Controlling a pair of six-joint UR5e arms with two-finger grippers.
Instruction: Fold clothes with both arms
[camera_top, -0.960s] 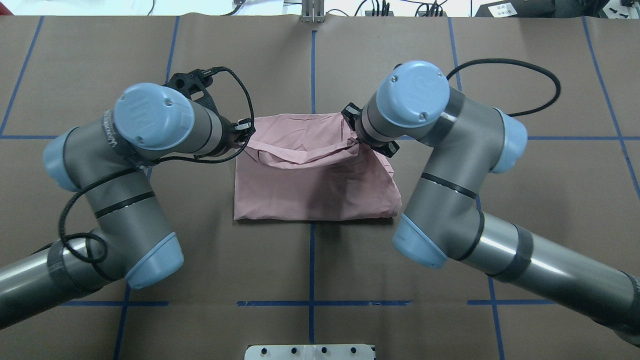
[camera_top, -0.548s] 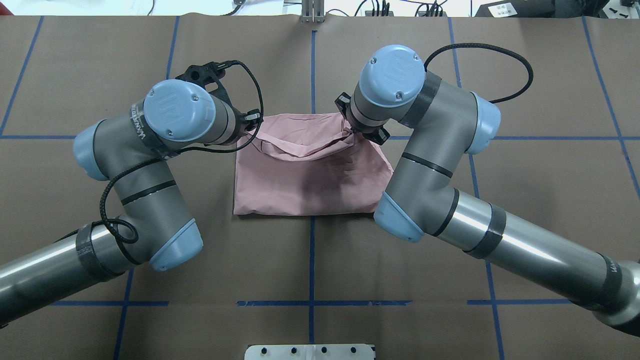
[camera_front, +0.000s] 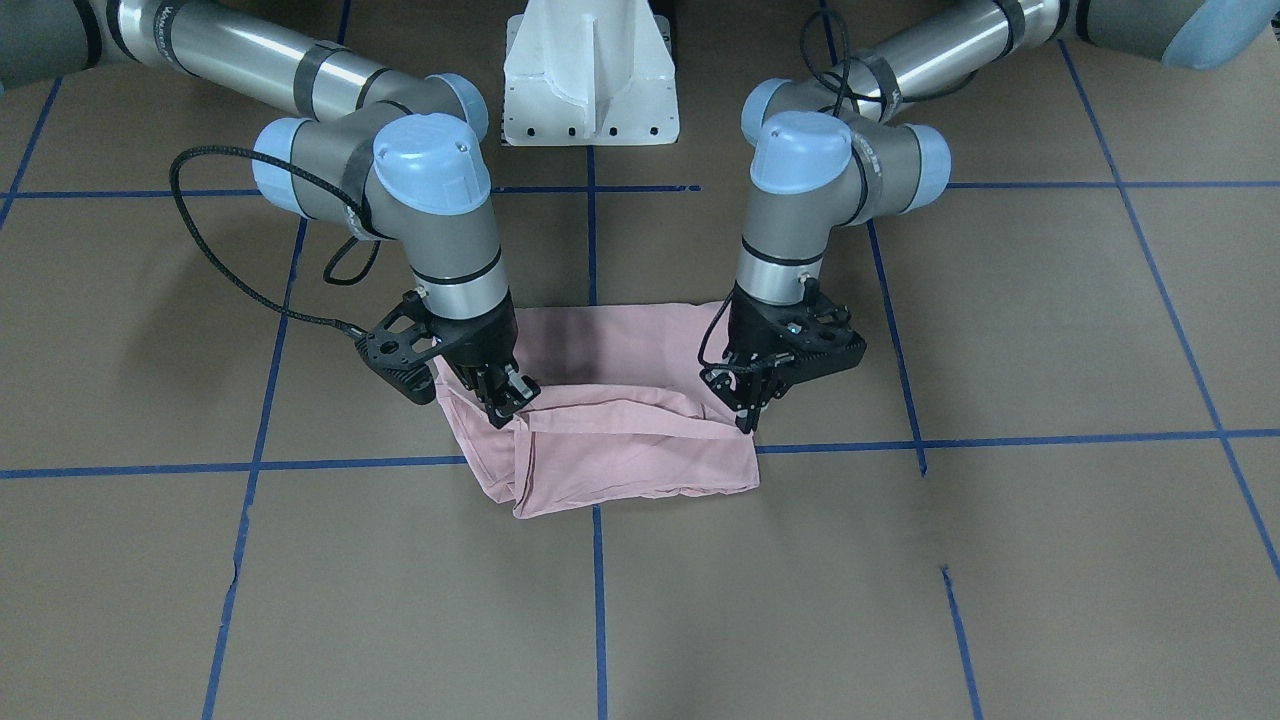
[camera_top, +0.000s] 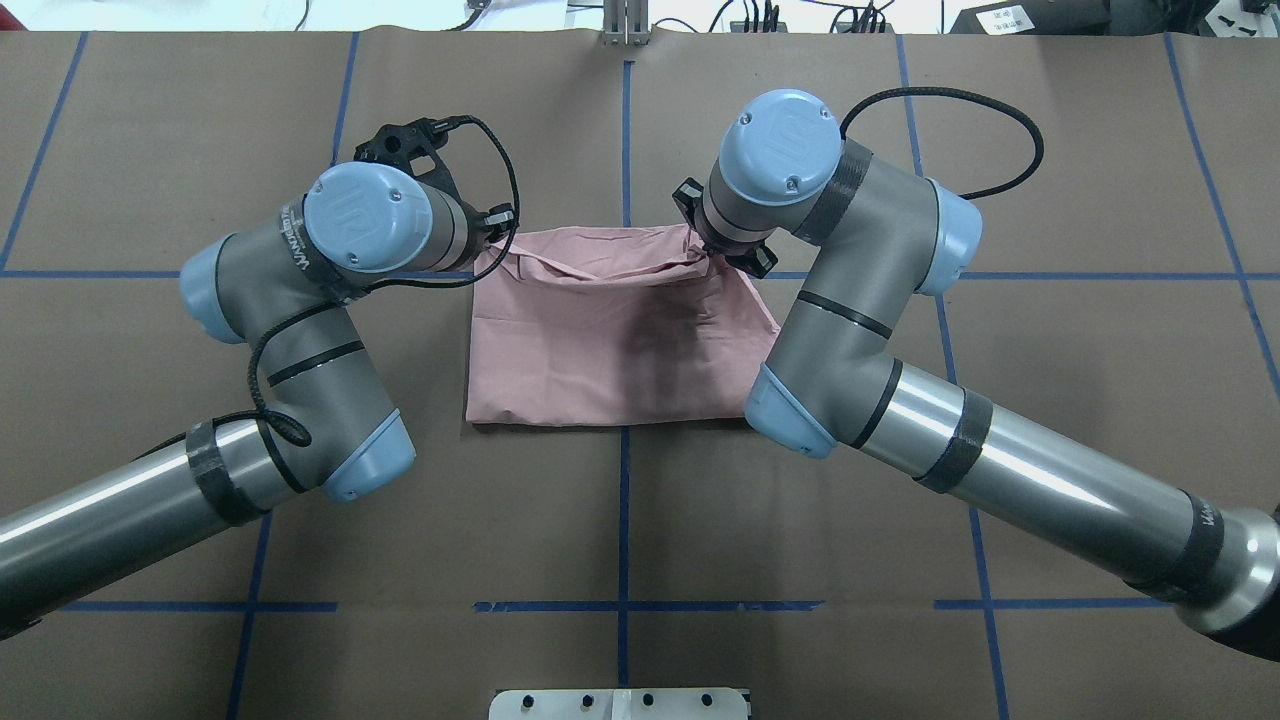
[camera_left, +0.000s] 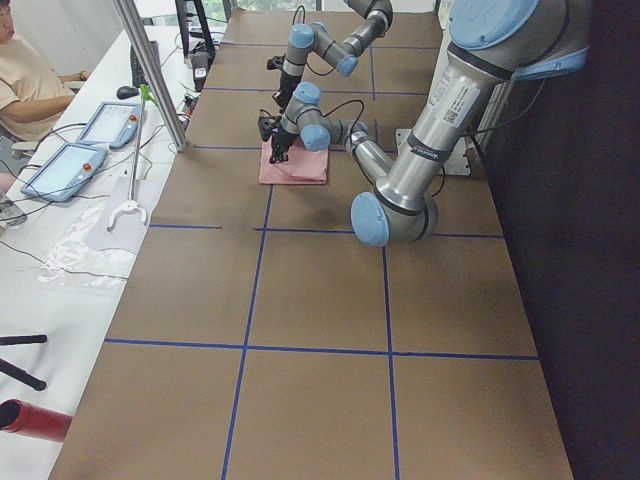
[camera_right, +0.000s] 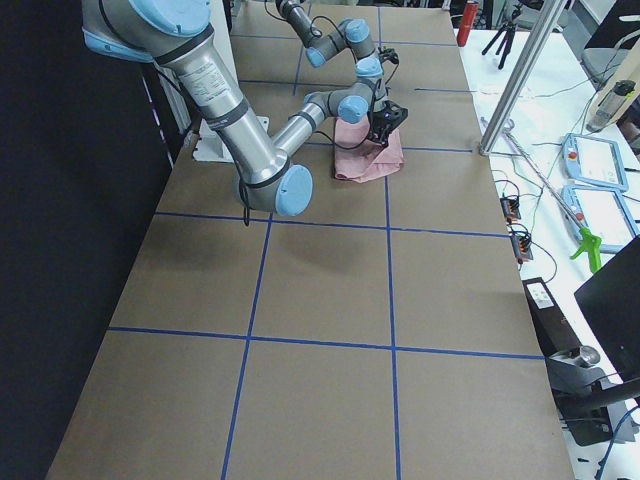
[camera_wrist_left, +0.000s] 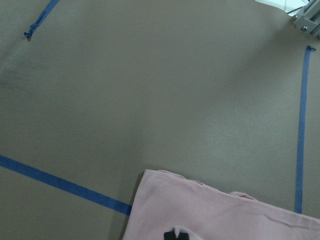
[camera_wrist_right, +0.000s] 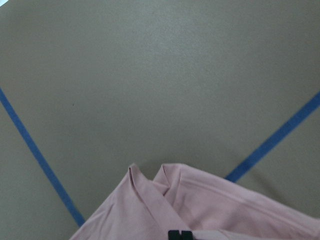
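The pale pink T-shirt (camera_top: 620, 340) lies folded in a rough rectangle at the middle of the brown table, plain side up. My left gripper (camera_top: 492, 240) is shut on the far left corner of its top layer. My right gripper (camera_top: 703, 250) is shut on the far right corner. In the front-facing view the left gripper (camera_front: 750, 415) and right gripper (camera_front: 505, 405) both pinch the same raised cloth edge, which sags between them over the T-shirt (camera_front: 620, 450). Each wrist view shows black fingertips (camera_wrist_left: 176, 234) (camera_wrist_right: 180, 234) closed on pink cloth. The print is hidden.
Blue tape lines (camera_top: 624, 130) grid the brown table cover. The white pedestal base (camera_front: 590, 90) stands at the robot's side. Beyond the far edge runs a bench with tablets (camera_left: 62, 170), a metal post (camera_left: 150, 70) and a seated person (camera_left: 25, 80).
Both arms have moved away from the robot, carrying the held cloth edge toward the T-shirt's far edge. The sagging fold between the grippers is now flatter and farther back.
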